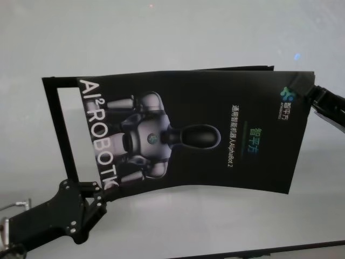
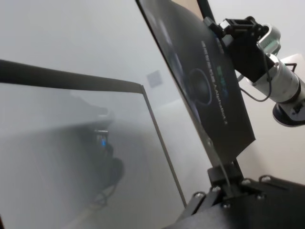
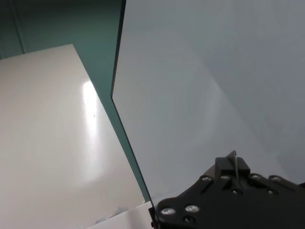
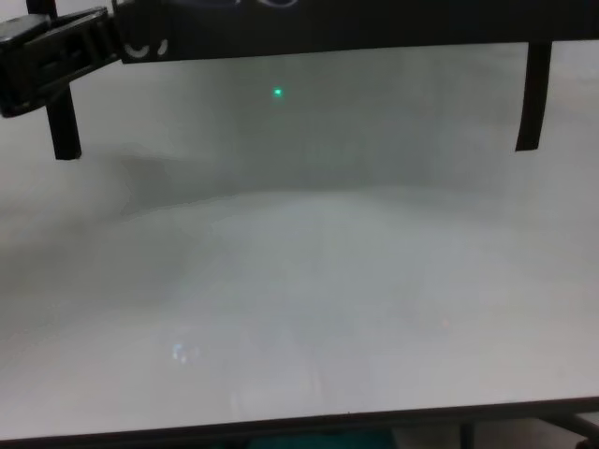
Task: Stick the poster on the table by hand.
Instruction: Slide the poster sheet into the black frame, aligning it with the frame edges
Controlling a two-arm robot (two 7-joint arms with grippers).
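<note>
Both of my grippers pinch the poster (image 1: 205, 135), which hangs in the air above the table (image 4: 299, 309), not yet touching it. My left gripper (image 1: 99, 195) clamps the lettered corner at seven o'clock in the head view; my right gripper (image 1: 311, 97) clamps the far corner at two o'clock. Black tape strips (image 4: 532, 94) mark an outline on the table. To do this well, I judge I should keep the sheet taut between my hands, lower it level, and let one edge land first so no bubble or skew sets in.
</note>
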